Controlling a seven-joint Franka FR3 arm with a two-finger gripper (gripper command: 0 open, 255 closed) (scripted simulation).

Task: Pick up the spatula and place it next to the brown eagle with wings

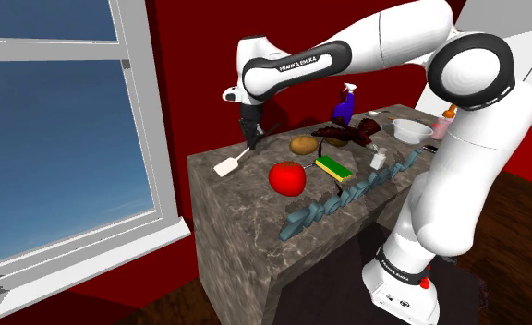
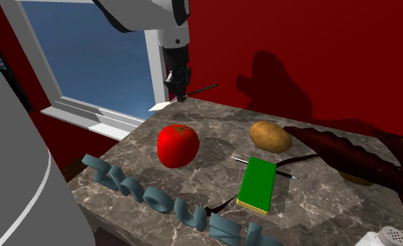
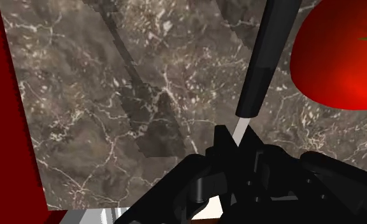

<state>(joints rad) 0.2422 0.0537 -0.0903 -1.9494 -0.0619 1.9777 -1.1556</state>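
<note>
White flat blade, thin pale neck, long black handle on this spatula [image 1: 225, 168]. My tool [image 1: 249, 140] is clamped on the neck, holding it tilted above the marbled worktop [image 1: 246, 210].

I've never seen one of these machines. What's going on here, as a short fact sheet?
surface: grey marble-patterned table
gripper: shut on the spatula
spatula details: white blade, black handle, held above the table's window-side end
eagle: dark brown, around the table's middle
in between: red tomato, potato, green block
task status: spatula not yet beside the eagle
</note>
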